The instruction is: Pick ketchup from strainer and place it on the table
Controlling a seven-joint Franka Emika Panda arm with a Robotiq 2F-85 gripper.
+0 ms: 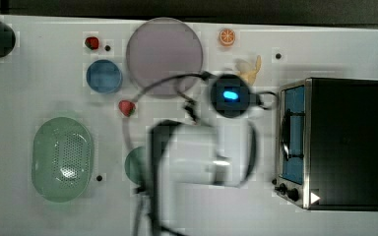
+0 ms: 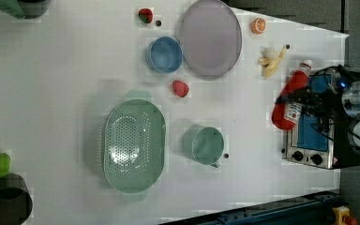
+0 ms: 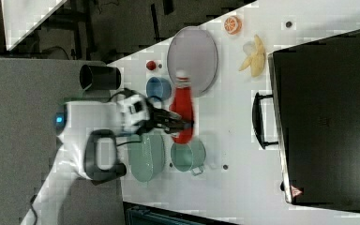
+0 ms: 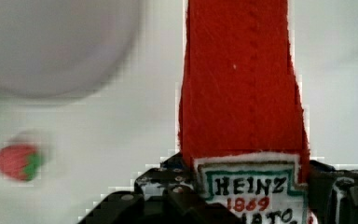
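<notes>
**Ketchup clamped in the claw, held above the surface**

Clamped on the ketchup at its label end, the claw; seen in the right view with black fingers on both sides of the lower body, white cap pointing toward the grey plate. In the wrist view, red body of the ketchup rising from between the dark finger parts, label with printed letters just at the grip. In the left view, ketchup lifted near the oven, at the left view's right side, tilted with the cap upward.

Well apart from the strainer, which lies with no bottle inside, only small holes across its base. Also visible in the top view, same strainer at the top view's left. Between strainer and oven in the left view, a green cup. Near the plate, a blue bowl and a strawberry; second strawberry by the far edge. Also on the white surface, an orange slice and a peeled banana. Not possible to tell if the ketchup touches the surface.
</notes>
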